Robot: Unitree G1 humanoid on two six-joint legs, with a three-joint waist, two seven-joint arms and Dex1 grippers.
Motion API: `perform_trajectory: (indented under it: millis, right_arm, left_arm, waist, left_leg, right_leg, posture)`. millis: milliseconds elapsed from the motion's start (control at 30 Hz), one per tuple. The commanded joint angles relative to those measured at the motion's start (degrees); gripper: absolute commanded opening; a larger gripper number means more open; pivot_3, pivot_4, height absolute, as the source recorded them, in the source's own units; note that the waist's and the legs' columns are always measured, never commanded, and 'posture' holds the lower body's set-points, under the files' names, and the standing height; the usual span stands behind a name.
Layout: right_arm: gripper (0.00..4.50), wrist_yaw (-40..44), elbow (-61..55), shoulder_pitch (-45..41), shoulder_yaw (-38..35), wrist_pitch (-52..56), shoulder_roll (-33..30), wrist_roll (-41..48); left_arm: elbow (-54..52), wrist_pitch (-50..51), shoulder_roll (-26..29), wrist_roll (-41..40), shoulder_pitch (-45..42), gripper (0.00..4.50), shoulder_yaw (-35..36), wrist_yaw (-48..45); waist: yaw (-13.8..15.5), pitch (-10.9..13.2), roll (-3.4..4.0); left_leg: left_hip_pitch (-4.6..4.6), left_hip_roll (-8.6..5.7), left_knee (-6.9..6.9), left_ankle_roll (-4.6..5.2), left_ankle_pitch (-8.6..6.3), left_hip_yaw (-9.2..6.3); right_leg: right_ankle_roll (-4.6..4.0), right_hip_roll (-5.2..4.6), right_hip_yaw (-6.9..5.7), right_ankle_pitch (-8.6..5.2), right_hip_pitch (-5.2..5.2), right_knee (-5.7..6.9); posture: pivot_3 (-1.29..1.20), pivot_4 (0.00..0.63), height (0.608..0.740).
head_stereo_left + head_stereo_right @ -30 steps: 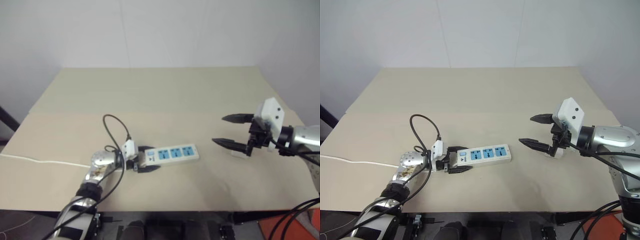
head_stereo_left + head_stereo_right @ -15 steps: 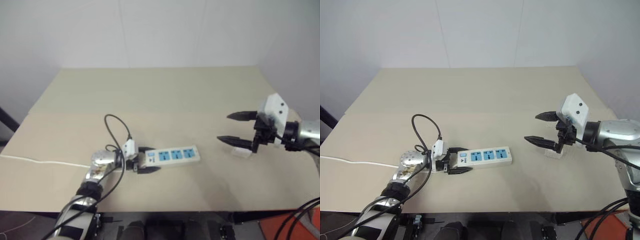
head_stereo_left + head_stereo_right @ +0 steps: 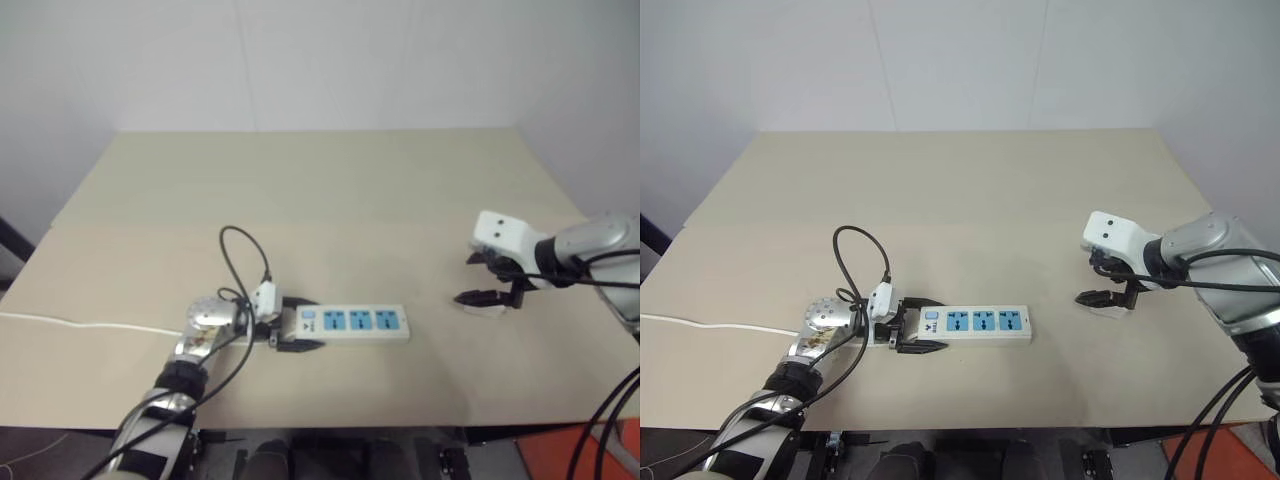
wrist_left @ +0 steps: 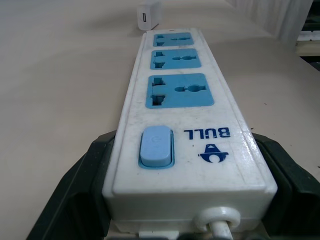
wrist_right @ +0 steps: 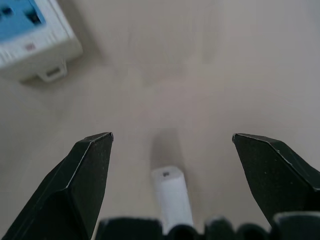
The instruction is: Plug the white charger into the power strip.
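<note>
We are bringing our right gripper (image 3: 1103,283) down and tipping it over the charger (image 5: 171,195), which a second ago sat just below its raised, level fingers. Those fingers are standing wide apart, hovering above the charger on the worktop (image 3: 970,200) without touching it. Our left gripper (image 3: 910,324) is keeping its fingers clamped on the switch end of the strip (image 3: 976,324), now shifted slightly. We are judging the grasp next.
</note>
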Motion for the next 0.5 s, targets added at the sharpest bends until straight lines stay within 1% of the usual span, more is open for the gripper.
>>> perform_trajectory:
  millis: [33,100,200,500]
  right_arm:
    - [4.50,4.3,3.9,-3.2,3.4,-4.1,0.4,-5.5]
    - [4.50,6.3,5.5,-3.8,4.8,-5.9,0.9,-7.5]
    - [4.50,6.4,9.8,-4.3,6.7,-9.3,2.9,-11.7]
    - [4.50,6.2,20.9,-5.9,8.3,-16.7,8.5,-19.5]
  left_arm:
    - [-0.2,1.4,-0.2,1.6,1.5,3.34,-2.6,-0.8]
    - [-0.6,1.6,-0.1,1.5,1.8,3.34,-2.6,-0.6]
    - [-1.1,2.0,0.0,1.6,2.0,3.34,-2.7,-0.3]
    - [-3.5,3.4,1.2,1.6,3.3,3.34,-2.6,0.6]
  waist:
    - [0.0,0.0,0.00]
    - [0.0,0.0,0.00]
    - [0.0,0.0,0.00]
    - [-0.4,0.0,0.01]
  left_leg:
    - [-0.02,0.00,0.00,0.00,0.00,0.01]
    - [-0.07,0.00,0.00,0.00,0.00,0.01]
    - [-0.13,0.00,0.01,0.00,0.00,0.04]
    - [-0.15,-0.01,0.01,0.00,0.00,0.10]
  right_leg:
    - [0.00,0.00,0.00,0.00,-0.02,0.00]
    - [0.00,0.00,0.00,0.00,-0.07,0.00]
    - [0.01,0.00,0.01,0.00,-0.15,0.03]
    - [0.00,-0.01,0.04,0.00,-0.24,0.06]
  posture:
    - [0.00,0.150,0.740]
    - [0.00,0.150,0.740]
    - [0.00,0.150,0.740]
    - [0.00,0.150,0.740]
